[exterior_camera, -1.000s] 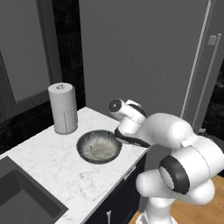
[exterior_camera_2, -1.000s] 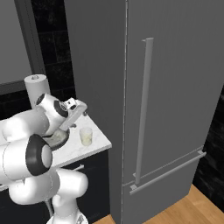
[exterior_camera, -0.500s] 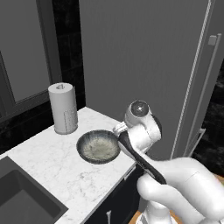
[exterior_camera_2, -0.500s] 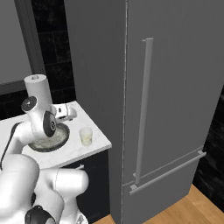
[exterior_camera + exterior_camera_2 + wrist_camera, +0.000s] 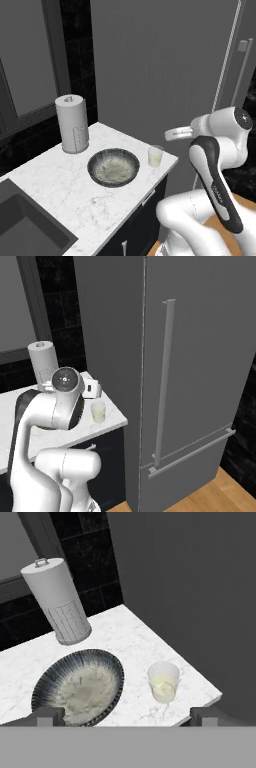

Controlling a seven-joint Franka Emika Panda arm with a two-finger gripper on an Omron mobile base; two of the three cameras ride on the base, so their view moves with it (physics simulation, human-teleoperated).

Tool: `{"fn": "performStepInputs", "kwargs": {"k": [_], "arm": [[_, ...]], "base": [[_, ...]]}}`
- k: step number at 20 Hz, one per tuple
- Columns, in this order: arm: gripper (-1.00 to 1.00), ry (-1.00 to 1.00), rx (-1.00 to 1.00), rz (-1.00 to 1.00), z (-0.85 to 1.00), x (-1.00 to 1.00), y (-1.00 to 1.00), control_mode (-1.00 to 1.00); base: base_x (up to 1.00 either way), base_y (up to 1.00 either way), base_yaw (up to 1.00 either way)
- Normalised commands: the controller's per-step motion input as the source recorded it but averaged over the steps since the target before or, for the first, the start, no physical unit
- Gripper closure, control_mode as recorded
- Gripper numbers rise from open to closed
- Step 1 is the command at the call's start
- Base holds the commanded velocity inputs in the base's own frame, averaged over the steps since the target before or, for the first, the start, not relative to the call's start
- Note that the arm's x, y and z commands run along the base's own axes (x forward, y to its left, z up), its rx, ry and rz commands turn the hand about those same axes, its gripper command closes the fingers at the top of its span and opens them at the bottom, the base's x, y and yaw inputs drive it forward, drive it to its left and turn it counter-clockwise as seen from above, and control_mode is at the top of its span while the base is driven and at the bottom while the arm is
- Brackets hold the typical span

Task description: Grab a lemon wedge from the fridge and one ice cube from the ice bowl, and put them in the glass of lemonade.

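Where gripper (image 5: 125, 714) hovers: glass of lemonade (image 5: 163, 682) below.

I'm in a home kitchen, rendered not real. Evidence: white marble counter (image 5: 60, 185) on dark navy base cabinets (image 5: 135, 225), with a dark sink (image 5: 25, 227) set into its left end. Glossy black tile backsplash (image 5: 90, 557) behind it. Tall matte grey fridge (image 5: 200, 356) stands right against the counter's end, doors closed, long vertical bar handle (image 5: 164, 381) plus a horizontal one on the lower drawer. Paper-towel roll (image 5: 73, 124) upright on its holder at the back of the counter. Tableware out: shallow mottled ice bowl (image 5: 114, 167) and a small glass of lemonade (image 5: 155, 156) just beside it near the counter corner. Wood floor (image 5: 210, 496) below the fridge.
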Motion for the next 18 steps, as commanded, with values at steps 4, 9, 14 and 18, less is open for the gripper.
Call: {"fn": "performStepInputs", "kwargs": {"k": [4,9,14,18], "arm": [[-1.00,0.07,-0.07,0.00,0.02,-0.35,0.24,-1.00],[-1.00,0.01,-0.02,0.00,0.01,-0.11,0.05,-1.00],[-1.00,0.00,-0.03,-0.02,-0.16,-0.67,0.13,-1.00],[-1.00,0.00,-0.02,-0.05,-0.16,-1.00,0.00,-1.00]], "base": [[0.00,0.00,0.00],[0.00,0.00,0.00],[0.00,0.00,0.00],[0.00,0.00,0.00]]}}
